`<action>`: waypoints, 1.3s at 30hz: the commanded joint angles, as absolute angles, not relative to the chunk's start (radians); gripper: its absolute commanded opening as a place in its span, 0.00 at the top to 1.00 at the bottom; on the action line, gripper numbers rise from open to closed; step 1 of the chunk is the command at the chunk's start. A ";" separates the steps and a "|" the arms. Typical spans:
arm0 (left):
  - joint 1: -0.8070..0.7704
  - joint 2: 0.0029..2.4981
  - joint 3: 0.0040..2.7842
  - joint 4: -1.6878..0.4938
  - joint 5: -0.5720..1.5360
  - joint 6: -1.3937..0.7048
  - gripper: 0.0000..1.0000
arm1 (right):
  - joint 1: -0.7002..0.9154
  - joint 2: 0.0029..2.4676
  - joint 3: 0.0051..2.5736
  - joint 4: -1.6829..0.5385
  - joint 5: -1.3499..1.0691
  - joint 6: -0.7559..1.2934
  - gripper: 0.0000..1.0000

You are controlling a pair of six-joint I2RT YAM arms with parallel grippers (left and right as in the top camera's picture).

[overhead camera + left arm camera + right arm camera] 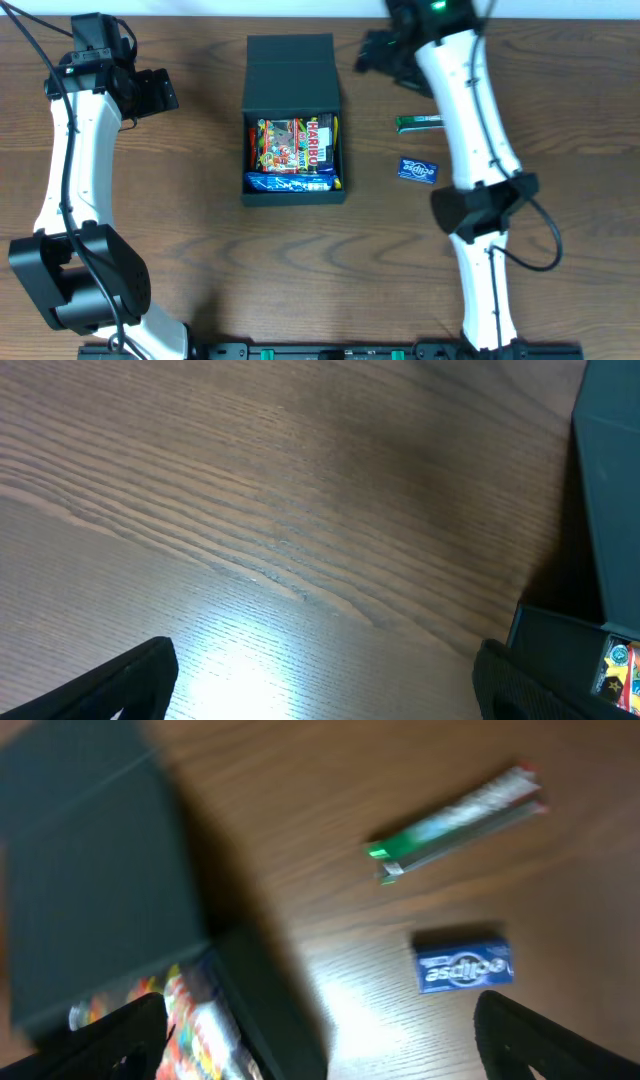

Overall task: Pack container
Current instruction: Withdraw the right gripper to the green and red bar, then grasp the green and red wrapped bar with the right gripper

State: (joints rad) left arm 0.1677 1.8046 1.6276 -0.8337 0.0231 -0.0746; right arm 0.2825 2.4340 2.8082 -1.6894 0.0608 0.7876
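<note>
Left end effector [325,685]: the jaws are set wide. Both dark fingers [130,682] are seen at the lower corners of the left wrist view, with only bare bench between them. Nothing is held or touched. It is placed left of the container [295,120] and apart from it.

Right end effector [320,1042]: the jaws are likewise spread wide, with one finger [530,1038] at each lower corner of the blurred right wrist view. Nothing is gripped. It is positioned above the bench by the container's far right corner.

Count: two end effectors; one container, a dark grey-green square box placed at the middle of the bench [200,150], with its hinged lid [290,62] folded open toward the far side. Inside it, two packets can be made out: a colourful Haribo packet [295,142] and a blue packet [290,183] along the near wall. Whether more lie beneath cannot be told. Two items are left on the bench to the right of the container: a slim green packet [418,122] and a small blue Eclipse packet [418,171], the latter nearer the robot, the two lying apart.

Surface: a brown wood-grain bench, on which a bright glare patch is shown in both wrist views. A pale strip is visible beyond its far edge.
</note>
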 commanded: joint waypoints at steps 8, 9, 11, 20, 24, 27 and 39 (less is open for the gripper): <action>0.170 1.812 1.638 -0.841 0.019 -0.075 0.05 | 0.136 2.476 2.571 -1.552 -0.077 1.161 0.01; 0.170 1.812 1.638 -0.841 0.019 -0.075 0.05 | 0.136 2.476 2.545 -1.533 -0.076 1.180 0.01; 0.170 1.812 1.638 -0.841 0.019 -0.075 0.05 | 0.138 2.476 2.472 -1.478 -0.078 1.224 0.03; 0.170 1.812 1.638 -0.841 0.019 -0.074 0.04 | 0.138 2.476 2.287 -1.322 -0.056 1.227 0.06; 0.170 1.812 1.638 -0.841 0.019 -0.074 0.05 | 0.138 2.476 2.246 -1.274 -0.044 1.226 0.06; 0.170 1.812 1.638 -0.841 0.019 -0.074 0.05 | 0.136 2.476 2.217 -1.250 -0.026 1.226 0.07; 0.170 1.812 1.638 -0.841 0.019 -0.074 0.05 | 0.114 2.477 2.112 -1.166 -0.010 1.225 0.13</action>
